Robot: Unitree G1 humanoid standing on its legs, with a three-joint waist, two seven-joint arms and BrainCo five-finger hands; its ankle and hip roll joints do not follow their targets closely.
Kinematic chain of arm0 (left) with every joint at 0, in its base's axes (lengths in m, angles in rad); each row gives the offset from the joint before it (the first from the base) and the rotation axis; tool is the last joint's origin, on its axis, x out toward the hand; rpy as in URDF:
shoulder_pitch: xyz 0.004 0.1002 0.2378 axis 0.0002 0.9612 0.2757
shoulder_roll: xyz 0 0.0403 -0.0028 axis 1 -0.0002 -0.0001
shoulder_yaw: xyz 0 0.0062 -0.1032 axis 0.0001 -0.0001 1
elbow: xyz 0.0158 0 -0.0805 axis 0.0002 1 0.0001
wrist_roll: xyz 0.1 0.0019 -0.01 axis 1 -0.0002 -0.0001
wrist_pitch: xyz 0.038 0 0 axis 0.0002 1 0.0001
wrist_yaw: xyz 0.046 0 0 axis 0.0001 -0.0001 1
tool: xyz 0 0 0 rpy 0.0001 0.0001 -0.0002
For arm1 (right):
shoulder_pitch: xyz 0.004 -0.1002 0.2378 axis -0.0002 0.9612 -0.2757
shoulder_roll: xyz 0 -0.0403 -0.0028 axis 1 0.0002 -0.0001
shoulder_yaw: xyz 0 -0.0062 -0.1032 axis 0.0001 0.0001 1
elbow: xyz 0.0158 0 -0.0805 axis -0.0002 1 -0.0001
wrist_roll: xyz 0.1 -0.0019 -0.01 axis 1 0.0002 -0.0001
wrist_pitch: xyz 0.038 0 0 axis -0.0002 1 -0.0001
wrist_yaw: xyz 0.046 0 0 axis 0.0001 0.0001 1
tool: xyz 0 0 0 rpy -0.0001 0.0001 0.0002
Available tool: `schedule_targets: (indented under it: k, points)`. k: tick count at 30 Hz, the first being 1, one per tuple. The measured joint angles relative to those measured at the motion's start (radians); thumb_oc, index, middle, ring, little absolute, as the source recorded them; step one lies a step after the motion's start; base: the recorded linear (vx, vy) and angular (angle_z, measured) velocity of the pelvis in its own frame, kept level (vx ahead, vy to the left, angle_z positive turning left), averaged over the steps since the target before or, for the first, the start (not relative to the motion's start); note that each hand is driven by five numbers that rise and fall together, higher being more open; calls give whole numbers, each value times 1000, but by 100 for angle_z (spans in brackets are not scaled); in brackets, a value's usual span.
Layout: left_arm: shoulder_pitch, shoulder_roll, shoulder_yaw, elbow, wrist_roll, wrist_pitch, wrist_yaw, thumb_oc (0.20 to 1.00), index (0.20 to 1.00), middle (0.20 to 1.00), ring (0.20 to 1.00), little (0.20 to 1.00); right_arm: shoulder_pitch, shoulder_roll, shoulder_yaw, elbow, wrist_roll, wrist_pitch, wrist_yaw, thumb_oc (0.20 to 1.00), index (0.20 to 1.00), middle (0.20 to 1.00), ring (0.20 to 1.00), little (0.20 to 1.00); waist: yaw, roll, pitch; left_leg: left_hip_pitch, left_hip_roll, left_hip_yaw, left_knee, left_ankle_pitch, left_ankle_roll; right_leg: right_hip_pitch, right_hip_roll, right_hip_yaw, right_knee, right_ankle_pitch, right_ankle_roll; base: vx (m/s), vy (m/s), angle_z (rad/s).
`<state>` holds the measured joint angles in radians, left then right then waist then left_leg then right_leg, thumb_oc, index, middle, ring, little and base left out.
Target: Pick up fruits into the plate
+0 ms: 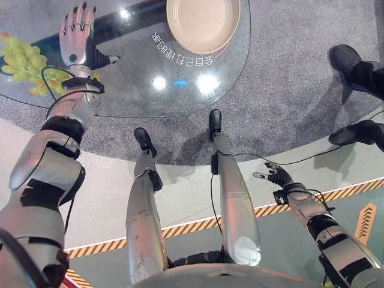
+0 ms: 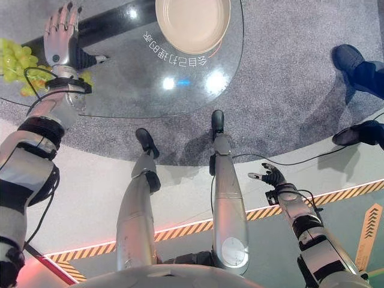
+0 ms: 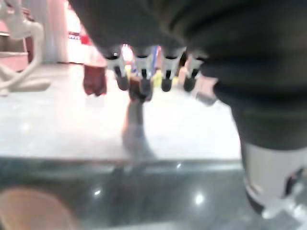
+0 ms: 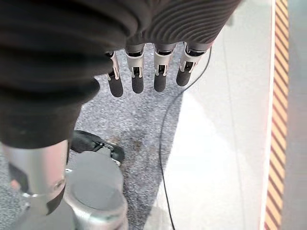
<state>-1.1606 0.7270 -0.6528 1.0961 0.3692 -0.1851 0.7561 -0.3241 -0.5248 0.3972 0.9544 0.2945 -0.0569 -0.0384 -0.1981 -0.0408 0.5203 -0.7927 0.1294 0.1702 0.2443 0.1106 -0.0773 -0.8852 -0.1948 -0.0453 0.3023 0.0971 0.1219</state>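
Currently your left hand (image 1: pixel 77 37) hovers with fingers spread wide beside the grapes (image 1: pixel 21 57), staged to grasp; plate (image 1: pixel 203 24) waits empty on the worktop (image 1: pixel 138 78); right hand (image 1: pixel 277 176) hangs relaxed, idle

left hand (image 1: pixel 77 37): my fingers are silver with dark tips, thumb black, a dark round mark on the silver back.
left arm: silver-grey shells, black bands at the joints.
right hand (image 1: pixel 276 176): dark, with silver fingers tipped in black.
right arm: silver-grey segments broken by black patches.
wrist covers: dark, ribbed.
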Motion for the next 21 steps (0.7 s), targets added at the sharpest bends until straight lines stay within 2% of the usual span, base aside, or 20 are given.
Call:
schedule_targets:
  k: [4, 8, 9, 14, 15, 18, 21]
  points:
    - [25, 23, 3, -80, 1, -63, -18, 1000, 1000, 1000, 1000, 1000, 18, 1, -3, -3, -1, -3, -7, 1000, 1000, 1000, 1000, 1000, 5, 1, 1, 3, -1, -7, -16, 11, -3, 0, 0, -10, 0, -1, -2, -4, 17, 4]
    - [75, 80, 14, -189, 11, -76, -101, 1000, 1000, 1000, 1000, 1000, 44, 2, -32, -45, -6, 1, -10, 1000, 1000, 1000, 1000, 1000, 24, 6, 3, 20, -6, -1, -45, 26, -3, 1, -4, -7, 0, -1, -2, -4, 28, -1]
    - [97, 116, 14, -226, 33, -78, -134, 1000, 1000, 1000, 1000, 1000, 44, 1, -37, -49, -12, 3, -11, 1000, 1000, 1000, 1000, 1000, 29, 10, 5, 20, -6, -1, -46, 28, -3, 1, -3, -7, 0, -1, -2, -4, 30, 2]
    - [146, 197, 13, -290, 91, -70, -200, 1000, 1000, 1000, 1000, 1000, 55, -3, -70, -62, -38, 7, -17, 1000, 1000, 1000, 1000, 1000, 57, 34, 19, 21, -8, -2, -47, 30, -2, 0, -6, -7, 5, -2, -3, -8, 30, 2]
    - [171, 251, -2, -330, 121, -56, -241, 1000, 1000, 1000, 1000, 1000, 56, -4, -80, -62, -50, 13, -15, 1000, 1000, 1000, 1000, 1000, 66, 44, 24, 28, -11, -3, -61, 39, -2, -1, -9, -8, 11, -4, -4, -7, 49, 4]
    - [205, 317, -20, -337, 157, -43, -279, 1000, 1000, 1000, 1000, 1000, 57, -11, -89, -60, -64, 21, -4, 1000, 1000, 1000, 1000, 1000, 77, 54, 29, 47, -16, -2, -82, 50, -3, -1, -14, -9, 27, -18, -5, -2, 58, 4]
    - [228, 338, -29, -338, 185, -11, -305, 1000, 1000, 1000, 1000, 1000, 58, -23, -98, -57, -72, 33, 0, 1000, 1000, 1000, 1000, 1000, 81, 64, 29, 57, -23, -4, -95, 56, -2, 0, -20, -9, 40, -26, -4, -2, 1, 7]
